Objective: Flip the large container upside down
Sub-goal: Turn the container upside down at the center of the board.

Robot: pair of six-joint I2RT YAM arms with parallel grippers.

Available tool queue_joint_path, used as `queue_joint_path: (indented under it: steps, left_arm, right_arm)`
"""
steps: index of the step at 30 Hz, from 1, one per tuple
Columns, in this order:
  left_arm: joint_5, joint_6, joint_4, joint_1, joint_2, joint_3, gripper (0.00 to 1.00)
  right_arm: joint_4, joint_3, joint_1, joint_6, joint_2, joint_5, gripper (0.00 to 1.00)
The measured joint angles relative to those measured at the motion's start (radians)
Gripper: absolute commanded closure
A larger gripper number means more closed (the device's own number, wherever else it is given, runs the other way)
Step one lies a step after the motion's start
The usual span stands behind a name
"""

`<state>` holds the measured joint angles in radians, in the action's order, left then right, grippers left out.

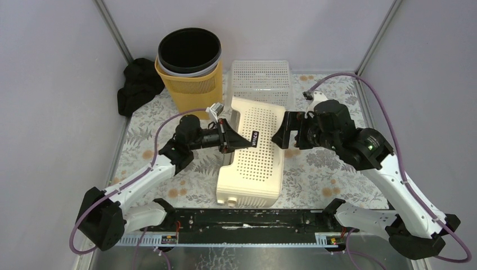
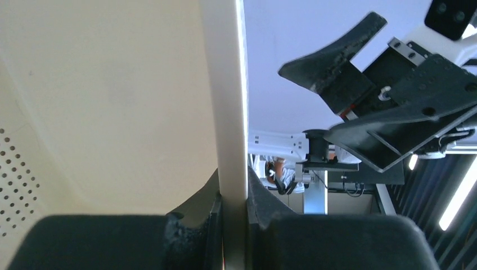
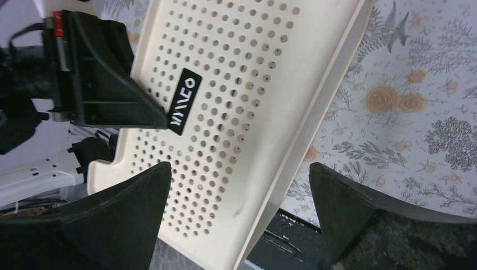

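Note:
The large container [image 1: 256, 160] is a cream perforated basket with a black label. It stands tilted on its side in the middle of the table. My left gripper [image 1: 235, 138] is shut on its upper wall; in the left wrist view the cream wall [image 2: 230, 112] runs straight between the fingers [image 2: 264, 202]. My right gripper [image 1: 283, 136] is open, just right of the container's upper edge. In the right wrist view the perforated face [image 3: 236, 101] and its rim lie between the spread jaws of my right gripper [image 3: 241, 169], not touched. The left gripper [image 3: 107, 84] shows there too.
A yellow slatted basket with a black bin inside [image 1: 189, 70] stands at the back left. A white perforated basket [image 1: 260, 81] stands behind the container. A black cloth [image 1: 138, 84] lies at the left wall. A black rail [image 1: 247, 219] runs along the near edge.

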<state>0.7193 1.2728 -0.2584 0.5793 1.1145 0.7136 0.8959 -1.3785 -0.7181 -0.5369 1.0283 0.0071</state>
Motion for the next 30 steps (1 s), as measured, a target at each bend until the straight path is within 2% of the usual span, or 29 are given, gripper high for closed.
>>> queue_joint_path:
  steps: [9,23,30]
  left_arm:
    - [-0.113,0.106,-0.250,0.074,0.154,0.020,1.00]
    - [-0.216,0.198,-0.470,0.248,0.468,0.252,1.00]
    - [-0.248,0.298,-0.698,0.258,0.537,0.232,1.00]
  right_arm:
    - [0.037,-0.086,0.000,0.021,-0.006,0.048,0.00]
    - [0.122,-0.203,0.000,0.044,-0.015,0.109,0.00]
    - [0.126,-0.217,0.000,0.047,-0.016,0.113,0.01]
